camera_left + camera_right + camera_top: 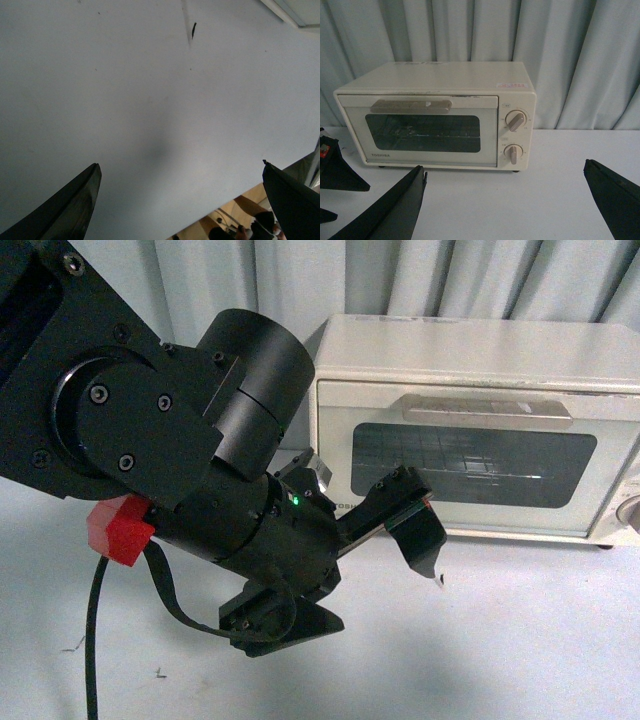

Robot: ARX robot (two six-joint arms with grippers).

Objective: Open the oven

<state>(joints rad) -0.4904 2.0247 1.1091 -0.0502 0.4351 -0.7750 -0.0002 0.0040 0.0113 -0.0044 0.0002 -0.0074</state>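
Note:
The cream-white oven [480, 430] stands at the back of the white table [500, 640], its dark-glass door shut and its flat bar handle [487, 408] across the top of the door. My left gripper [412, 516] is open and empty, hovering just in front of the door's lower left part. In the left wrist view the left gripper [180, 167] shows mostly bare table between its jaws. In the right wrist view the oven [435, 120] faces me with its handle [411, 105] and two knobs [516, 121]. My right gripper [504, 170] is open and empty, back from the oven.
Grey curtains [400, 280] hang behind the oven. The left arm's black body [180, 440] fills the left of the front view, with a red block [118, 530] and a cable [95, 640]. The table's edge [220, 202] shows in the left wrist view.

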